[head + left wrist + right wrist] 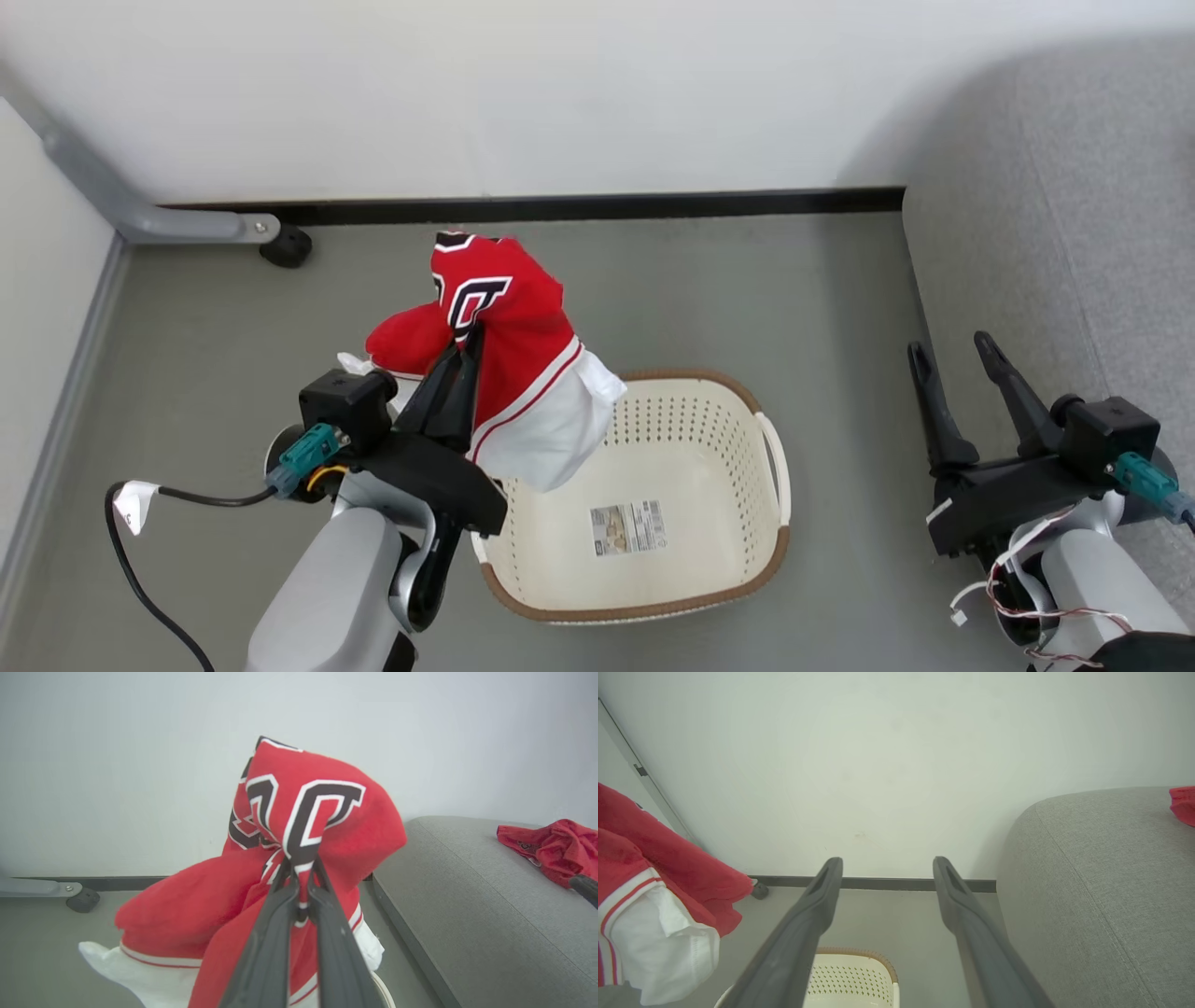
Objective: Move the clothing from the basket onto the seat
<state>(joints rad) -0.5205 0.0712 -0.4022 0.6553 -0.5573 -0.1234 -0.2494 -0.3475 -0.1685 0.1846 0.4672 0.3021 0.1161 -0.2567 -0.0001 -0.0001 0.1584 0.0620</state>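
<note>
We have the red jersey (509, 317) pinched in the left gripper (299, 872). Its two fingers (273, 942) are clenched on a small bunch of cloth just under the black-and-white number. The jersey hangs in the air above the far left corner of the basket (695, 439), with its white panel drooping over the rim there. The basket stands on the floor (233, 308) between our two arms and holds nothing but its label (628, 527).

The seat (1074, 233) rises beside the right edge of the floor. A second garment (549, 849) already lies on top of it, well back from the edge that faces the basket. The right gripper (950, 345) hovers by that edge with its fingers (803, 933) spread wide and nothing between them.

We judge this to be the carry of the last piece, so the job looks more than half done. The grip is our main worry. The fingers bite only a narrow fold, and most of the jersey's weight hangs loose below it, so a quick swing could pull the cloth free and drop it on the floor.

The low white panel could also catch on the basket's rim or handle and drag the light basket along. Our right gripper stands in the path to the seat, and trailing cloth might snag on its open fingers. Letting go too near the seat's rounded edge could let the jersey slide off.
</note>
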